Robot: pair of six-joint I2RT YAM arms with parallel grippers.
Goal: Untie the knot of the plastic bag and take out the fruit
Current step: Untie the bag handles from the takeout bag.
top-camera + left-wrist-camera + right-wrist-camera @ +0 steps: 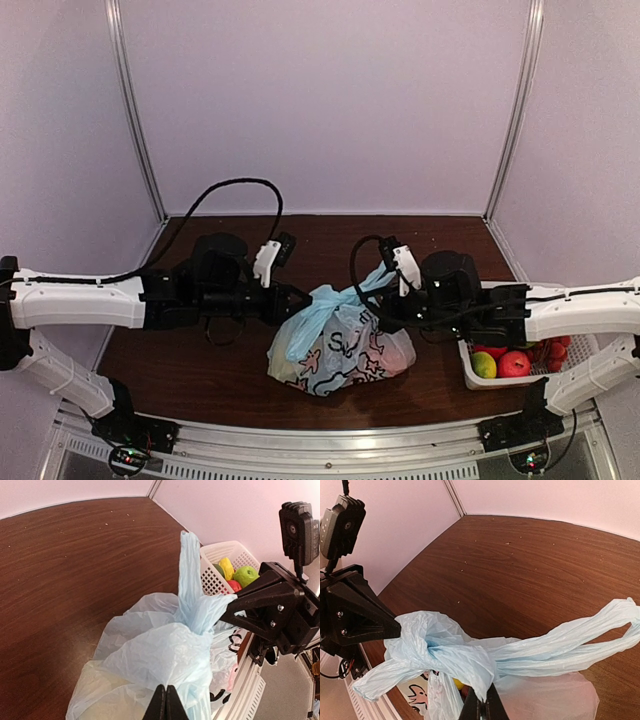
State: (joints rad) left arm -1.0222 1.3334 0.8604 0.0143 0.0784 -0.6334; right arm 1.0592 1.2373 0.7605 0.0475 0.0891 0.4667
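The light blue plastic bag point(335, 350) with black cartoon prints sits on the table between my arms. Its knot point(336, 297) is a bunched lump on top, seen too in the left wrist view point(202, 611) and the right wrist view point(427, 642). One loose handle ear point(580, 632) trails away from it. My left gripper point(166, 687) is shut on the bag's plastic on the left side of the knot point(300, 298). My right gripper point(485, 700) is shut on a handle ear just right of the knot point(378, 315). Of the fruit, only a yellow bit point(456, 682) shows through the opening.
A white mesh basket point(470, 378) stands right of the bag, under my right arm, holding a green apple point(484, 364), red fruit point(514, 363) and a yellow piece point(226, 567). The table's metal front rail point(330, 445) runs just below the bag.
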